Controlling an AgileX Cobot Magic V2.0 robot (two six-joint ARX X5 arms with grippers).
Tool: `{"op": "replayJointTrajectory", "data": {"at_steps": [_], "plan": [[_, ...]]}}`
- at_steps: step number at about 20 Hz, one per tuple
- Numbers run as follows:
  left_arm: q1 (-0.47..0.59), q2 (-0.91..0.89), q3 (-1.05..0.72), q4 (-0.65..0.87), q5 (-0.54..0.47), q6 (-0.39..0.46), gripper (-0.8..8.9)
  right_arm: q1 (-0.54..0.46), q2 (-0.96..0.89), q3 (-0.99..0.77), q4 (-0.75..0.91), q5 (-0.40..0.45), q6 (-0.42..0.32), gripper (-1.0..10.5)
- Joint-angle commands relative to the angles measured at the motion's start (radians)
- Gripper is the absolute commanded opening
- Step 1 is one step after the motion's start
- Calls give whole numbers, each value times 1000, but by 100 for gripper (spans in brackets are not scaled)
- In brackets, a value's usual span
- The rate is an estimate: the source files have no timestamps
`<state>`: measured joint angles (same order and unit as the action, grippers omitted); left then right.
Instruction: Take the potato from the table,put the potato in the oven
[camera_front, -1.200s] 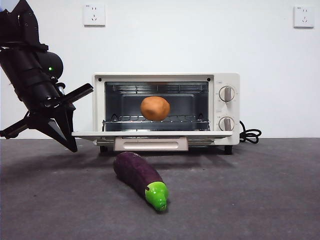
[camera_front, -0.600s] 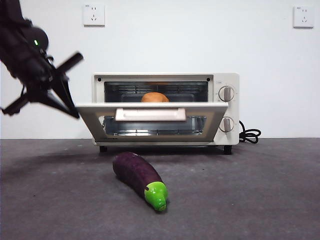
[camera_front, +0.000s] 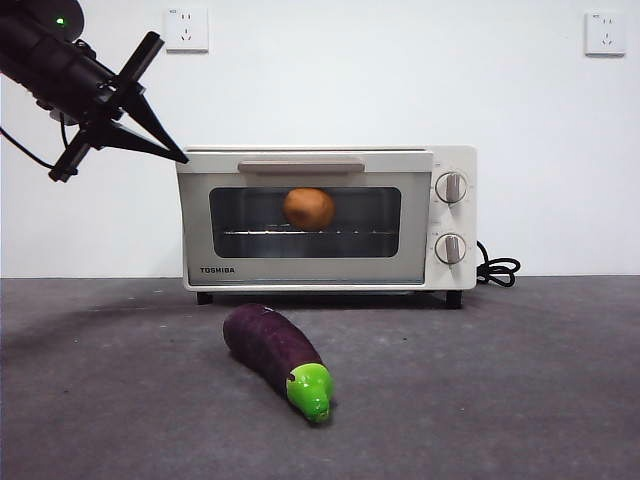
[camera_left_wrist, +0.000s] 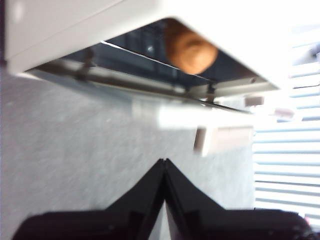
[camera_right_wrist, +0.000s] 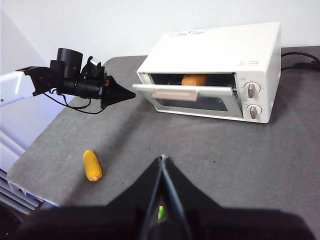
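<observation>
The orange-brown potato (camera_front: 308, 207) lies on the wire rack inside the cream-white oven (camera_front: 452, 160), seen through the door's glass. From the front the door stands up against the oven. In the right wrist view the oven (camera_right_wrist: 215, 47) shows the door's top edge still a little off the body, with the potato (camera_right_wrist: 194, 79) behind it. My left gripper (camera_front: 183, 159) is shut, its tip by the oven's top left corner. The left wrist view shows those jaws (camera_left_wrist: 164, 161) together, aimed at the potato (camera_left_wrist: 191, 50). High over the table (camera_front: 500, 400), my right gripper (camera_right_wrist: 162, 158) is shut and holds nothing.
A purple eggplant (camera_front: 270, 345) with a green tip lies on the table in front of the oven. A small orange-yellow oblong thing (camera_right_wrist: 92, 165) rests near the table's left edge. The oven's black cord (camera_front: 500, 270) coils at its right.
The oven door swung up from lying flat open to standing against the oven. My left gripper rose with it, from beside the door's left end to the oven's top left corner.
</observation>
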<state>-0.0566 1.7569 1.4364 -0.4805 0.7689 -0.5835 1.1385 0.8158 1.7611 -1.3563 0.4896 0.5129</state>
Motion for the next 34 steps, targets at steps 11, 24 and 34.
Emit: {"op": "replayJointTrajectory", "data": {"at_steps": [11,24,34], "plan": [[-8,3,0,111,13,-91,-7,1,0,-5,-23,1,10,-1],[-8,-175,-1,-25,103,151,-7,1,0,-14,-23,153,-59,1],[-17,-499,-1,-242,-92,334,-6,1,108,-16,-23,333,-116,1]]}}
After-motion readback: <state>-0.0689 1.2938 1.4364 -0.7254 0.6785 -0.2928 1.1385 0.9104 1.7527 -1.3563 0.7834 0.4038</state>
